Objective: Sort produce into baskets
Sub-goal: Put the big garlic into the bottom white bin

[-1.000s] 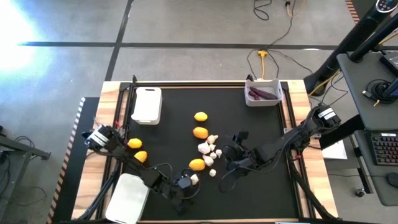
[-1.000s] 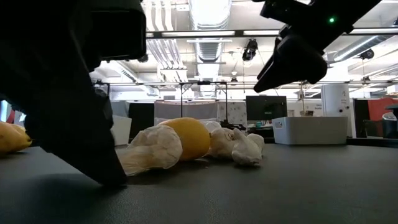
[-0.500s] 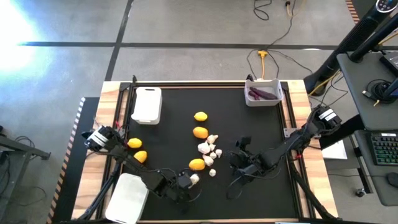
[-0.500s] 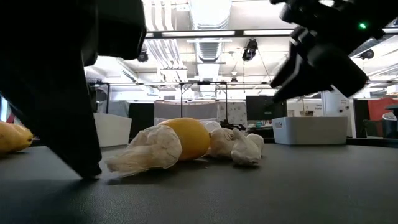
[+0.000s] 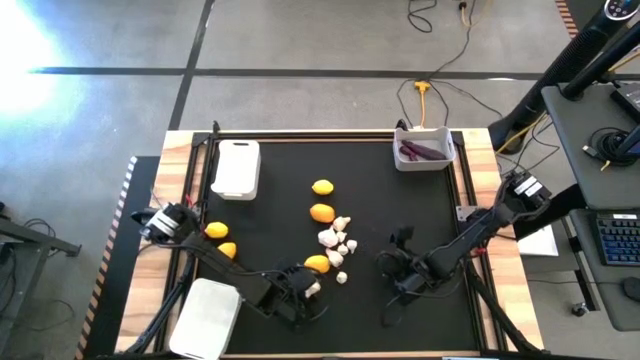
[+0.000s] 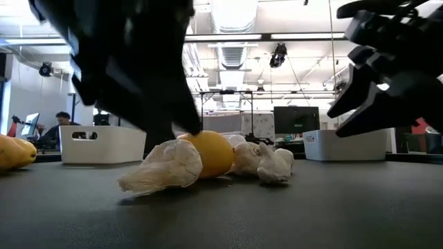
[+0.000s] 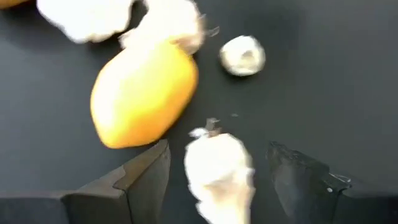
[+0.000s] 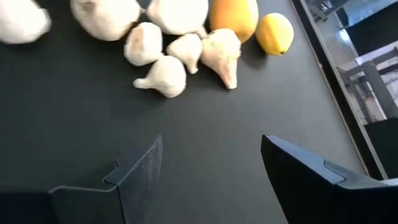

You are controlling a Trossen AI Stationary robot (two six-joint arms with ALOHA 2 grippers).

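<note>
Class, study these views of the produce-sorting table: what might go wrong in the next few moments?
1. The left end effector is open around a whitish piece lying close beside a lemon; closing may nudge the lemon and send it rolling.
2. The white pieces lie clustered, so the open right end effector may catch two.

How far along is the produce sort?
Early. Done: only the purple pieces lie in the far right bin. The far left bin and near left bin look empty. In hand: the open left gripper straddles a white lumpy piece on the mat, not lifted. The right gripper is open, empty, near the pile. Left: all lemons and white pieces.
</note>
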